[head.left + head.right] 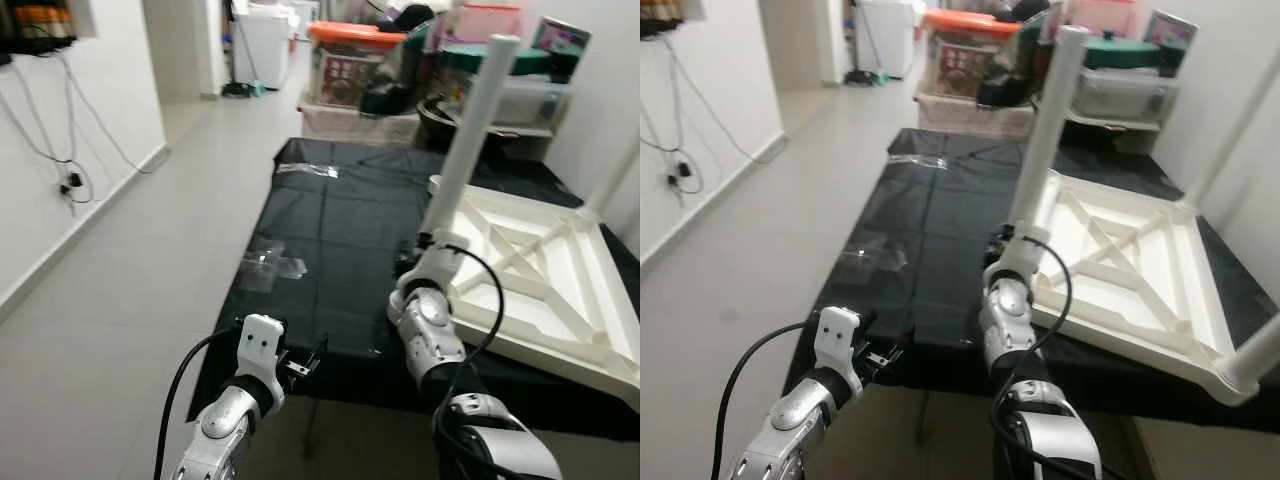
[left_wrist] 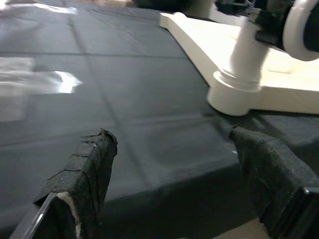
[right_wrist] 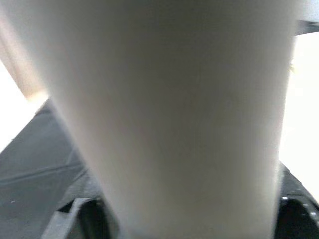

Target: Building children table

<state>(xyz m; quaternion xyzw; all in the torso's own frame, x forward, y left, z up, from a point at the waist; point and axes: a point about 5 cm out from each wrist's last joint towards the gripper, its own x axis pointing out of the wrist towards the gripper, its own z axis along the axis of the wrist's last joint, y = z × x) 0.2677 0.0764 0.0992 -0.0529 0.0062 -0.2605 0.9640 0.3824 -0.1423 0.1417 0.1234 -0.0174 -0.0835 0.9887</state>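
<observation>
A white children's table top (image 1: pixel 545 265) lies upside down on a black-covered table (image 1: pixel 330 230). A white table leg (image 1: pixel 470 130) stands upright in its near left corner socket. My right gripper (image 1: pixel 432 246) is shut on this leg low down, just above the socket; in the right wrist view the leg (image 3: pixel 174 109) is pressed close between the dark fingers. My left gripper (image 2: pixel 172 139) is open and holds nothing. It hovers at the table's front edge, its fingers (image 2: pixel 84 174) pointing toward the leg's socket (image 2: pixel 234 97).
More white legs rise at the table top's right side (image 1: pixel 1240 110) and near right corner (image 1: pixel 1255 360). Clear plastic wrappers (image 1: pixel 270 265) lie on the black cover. Storage boxes (image 1: pixel 350 60) are stacked behind. A wall with cables (image 1: pixel 60 170) borders the tiled floor on the left.
</observation>
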